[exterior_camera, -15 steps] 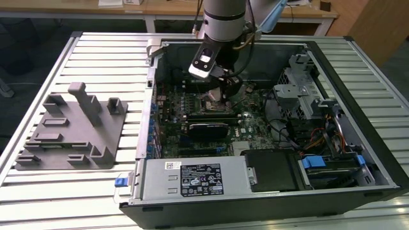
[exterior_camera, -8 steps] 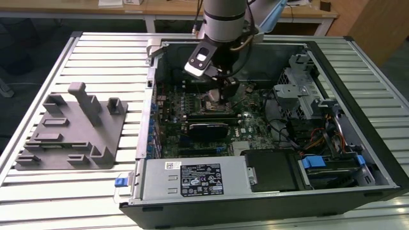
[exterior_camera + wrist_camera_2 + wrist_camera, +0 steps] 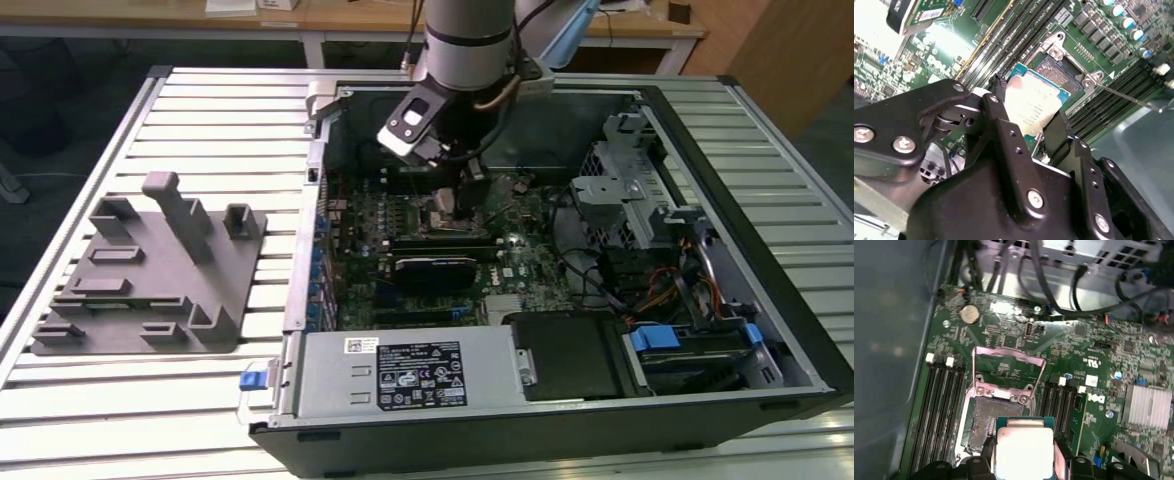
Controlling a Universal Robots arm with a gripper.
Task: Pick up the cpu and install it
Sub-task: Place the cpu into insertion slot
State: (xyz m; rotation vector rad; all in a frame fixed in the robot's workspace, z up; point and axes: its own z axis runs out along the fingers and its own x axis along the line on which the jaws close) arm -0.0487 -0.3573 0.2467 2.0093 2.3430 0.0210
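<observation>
Gripper (image 3: 1029, 120) clamped on cpu (image 3: 1024, 452), held flat just over open socket (image 3: 443, 216), with socket centre lying roughly five o'clock from chip in exterior view.

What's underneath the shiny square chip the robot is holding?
In the first wrist view, the cpu, held by the gripper, is over the open black socket on the green motherboard. Part of the socket is hidden beneath the cpu.
</observation>
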